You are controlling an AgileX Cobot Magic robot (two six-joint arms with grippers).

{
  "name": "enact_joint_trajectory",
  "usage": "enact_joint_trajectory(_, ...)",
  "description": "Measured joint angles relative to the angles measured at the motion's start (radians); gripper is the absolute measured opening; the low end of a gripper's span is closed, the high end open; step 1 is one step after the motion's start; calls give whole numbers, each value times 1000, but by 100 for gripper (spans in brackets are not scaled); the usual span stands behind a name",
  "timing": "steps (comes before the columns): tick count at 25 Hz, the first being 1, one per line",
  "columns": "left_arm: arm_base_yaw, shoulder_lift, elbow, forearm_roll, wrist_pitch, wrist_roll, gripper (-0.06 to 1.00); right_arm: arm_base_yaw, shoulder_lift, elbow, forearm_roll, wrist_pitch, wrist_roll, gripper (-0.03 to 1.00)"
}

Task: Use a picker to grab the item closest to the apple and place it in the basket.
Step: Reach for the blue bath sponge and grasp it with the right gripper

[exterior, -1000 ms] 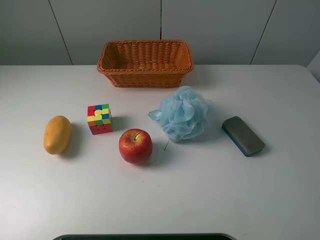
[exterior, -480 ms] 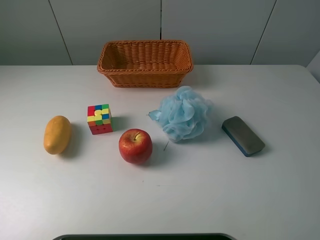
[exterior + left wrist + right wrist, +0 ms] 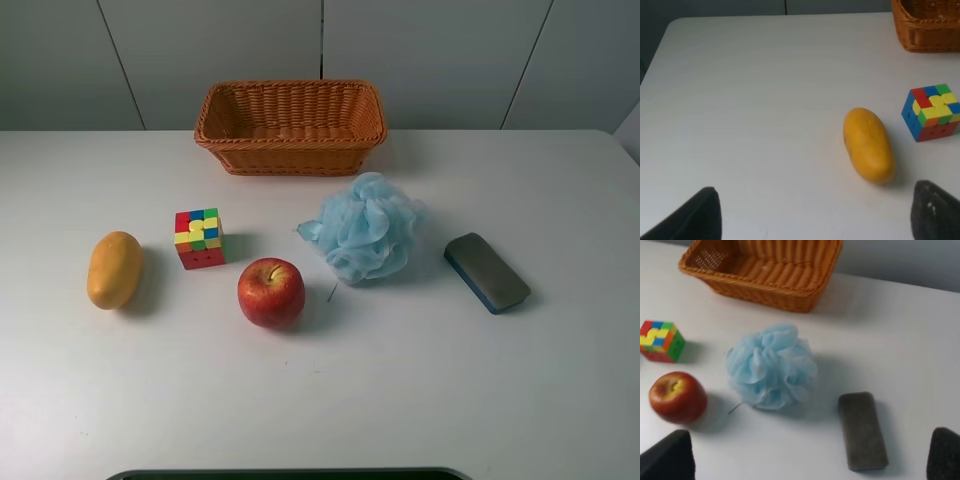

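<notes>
A red apple (image 3: 271,292) sits on the white table, also in the right wrist view (image 3: 677,397). A multicoloured puzzle cube (image 3: 199,238) lies just to its upper left, also in the wrist views (image 3: 932,111) (image 3: 660,341). A light blue bath pouf (image 3: 365,227) lies to the apple's upper right (image 3: 772,365). The wicker basket (image 3: 290,127) stands empty at the back (image 3: 765,270). My left gripper (image 3: 820,220) is open above the table near a mango (image 3: 868,144). My right gripper (image 3: 807,460) is open, above the table near the pouf. Neither gripper shows in the exterior view.
The yellow mango (image 3: 114,269) lies at the left. A grey board eraser (image 3: 486,271) lies at the right, also in the right wrist view (image 3: 862,430). A dark edge (image 3: 290,473) runs along the table's front.
</notes>
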Motion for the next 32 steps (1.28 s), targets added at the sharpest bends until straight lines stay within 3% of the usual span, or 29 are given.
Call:
enact_joint_trajectory(6, 0, 0, 0, 0, 0, 0, 73, 169, 286, -77, 0, -25, -42, 70)
enact_joint_trajectory(17, 0, 0, 0, 0, 0, 0, 73, 375, 719, -230, -29, -138, -129, 70)
enact_joint_trajectory(24, 0, 0, 0, 0, 0, 0, 73, 445, 947, -308, -83, -195, -128, 70)
enact_joint_trajectory(32, 0, 0, 0, 0, 0, 0, 73, 450, 1199, -406, -122, -245, -164, 70)
